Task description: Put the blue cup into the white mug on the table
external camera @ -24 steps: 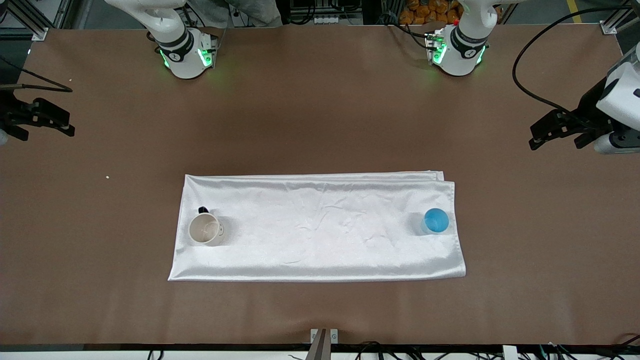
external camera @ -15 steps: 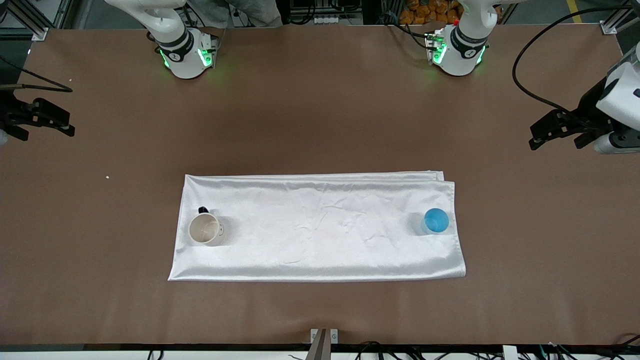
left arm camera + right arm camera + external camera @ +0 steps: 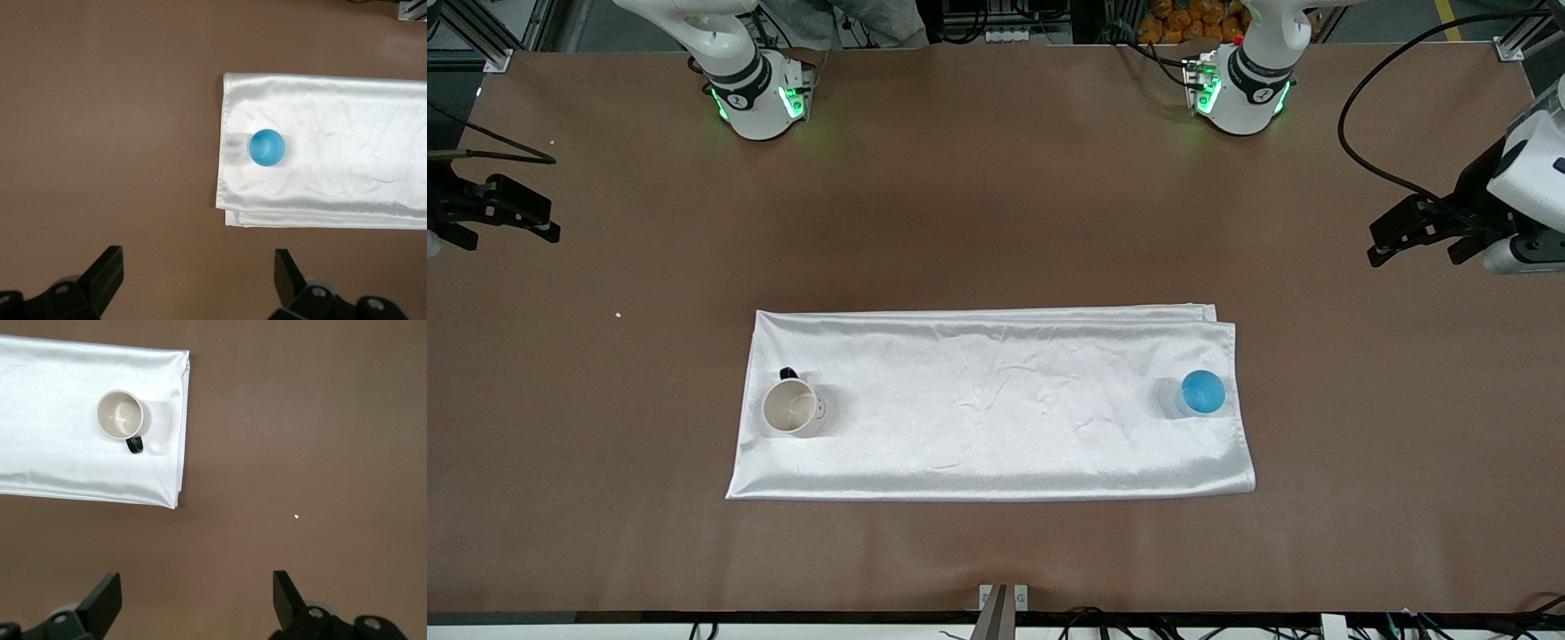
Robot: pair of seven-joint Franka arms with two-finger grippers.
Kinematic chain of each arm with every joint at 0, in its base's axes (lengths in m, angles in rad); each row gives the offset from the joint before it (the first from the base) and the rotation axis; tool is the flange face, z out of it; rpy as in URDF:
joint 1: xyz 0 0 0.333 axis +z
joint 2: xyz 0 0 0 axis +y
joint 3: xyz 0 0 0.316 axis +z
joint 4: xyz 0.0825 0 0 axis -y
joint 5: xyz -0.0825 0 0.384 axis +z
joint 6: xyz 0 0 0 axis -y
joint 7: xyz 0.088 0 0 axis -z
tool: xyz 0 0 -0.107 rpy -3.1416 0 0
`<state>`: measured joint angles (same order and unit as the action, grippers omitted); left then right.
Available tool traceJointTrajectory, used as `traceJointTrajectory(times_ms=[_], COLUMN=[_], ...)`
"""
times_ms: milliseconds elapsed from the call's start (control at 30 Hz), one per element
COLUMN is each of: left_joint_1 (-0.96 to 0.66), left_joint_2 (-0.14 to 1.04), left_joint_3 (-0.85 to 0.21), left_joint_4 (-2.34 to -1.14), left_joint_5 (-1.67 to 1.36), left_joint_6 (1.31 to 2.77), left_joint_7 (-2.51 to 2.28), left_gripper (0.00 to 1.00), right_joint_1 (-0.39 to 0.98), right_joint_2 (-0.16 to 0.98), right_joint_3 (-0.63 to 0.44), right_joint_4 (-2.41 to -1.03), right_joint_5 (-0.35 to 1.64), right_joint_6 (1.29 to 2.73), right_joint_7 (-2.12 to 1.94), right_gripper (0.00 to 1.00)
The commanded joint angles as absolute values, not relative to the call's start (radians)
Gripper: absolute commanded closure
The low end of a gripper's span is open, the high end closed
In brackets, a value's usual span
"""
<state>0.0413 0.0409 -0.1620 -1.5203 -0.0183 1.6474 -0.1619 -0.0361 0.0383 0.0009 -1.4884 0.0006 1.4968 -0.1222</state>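
The blue cup [image 3: 1202,392] [image 3: 267,147] stands upright on the white cloth, at the end toward the left arm. At the cloth's other end, toward the right arm, the white mug [image 3: 791,408] [image 3: 121,415] stands upright with its black handle pointing toward the robots' bases. My left gripper [image 3: 1414,239] [image 3: 198,267] hangs open over the bare brown table [image 3: 996,204] at the left arm's end, well apart from the cup. Over the bare table at the right arm's end my right gripper [image 3: 507,216] [image 3: 197,590] is open too, with nothing between its fingers.
A white rectangular cloth [image 3: 996,409] lies across the middle of the table. A small pale crumb [image 3: 618,314] [image 3: 296,517] lies on the table between the right gripper and the cloth. A black cable [image 3: 1369,169] loops over the table near the left arm.
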Motion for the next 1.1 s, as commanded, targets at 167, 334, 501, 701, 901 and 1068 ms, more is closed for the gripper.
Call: traceJointTrajectory(times_ms=[167,334,501,701,901,1068], left_joint_1=[0.038,0.037,0.035,0.037,0.035,0.034], left_joint_2=[0.04,0.04,0.048,0.049,0.057,0.06], left_joint_3=[-0.164,-0.164,-0.164,-0.164,-0.164,-0.164], left_joint_4=[-1.516,-1.516,-1.516,-1.516,-1.516,-1.516], left_joint_5=[-0.006,-0.005,-0.002,0.002,0.003,0.002], left_joint_6=[1.641,1.641,1.641,1.641,1.643,1.646], left_joint_7=[-0.149,-0.153,-0.16,-0.161,-0.16,-0.161], left_gripper=[0.0,0.0,0.0,0.0,0.0,0.0], right_joint_1=[-0.043,-0.043,-0.028,-0.02,-0.021,-0.021], right_joint_2=[0.037,0.037,0.043,0.069,0.084,0.103], right_joint_3=[0.008,0.009,0.018,0.04,0.063,0.084], right_joint_4=[-1.52,-1.551,-1.597,-1.634,-1.684,-1.723], right_joint_5=[0.002,0.012,0.021,0.032,0.032,0.029], right_joint_6=[1.514,1.554,1.617,1.681,1.75,1.815], right_joint_7=[-0.117,-0.114,-0.057,-0.018,-0.018,-0.021], right_gripper=[0.0,0.0,0.0,0.0,0.0,0.0])
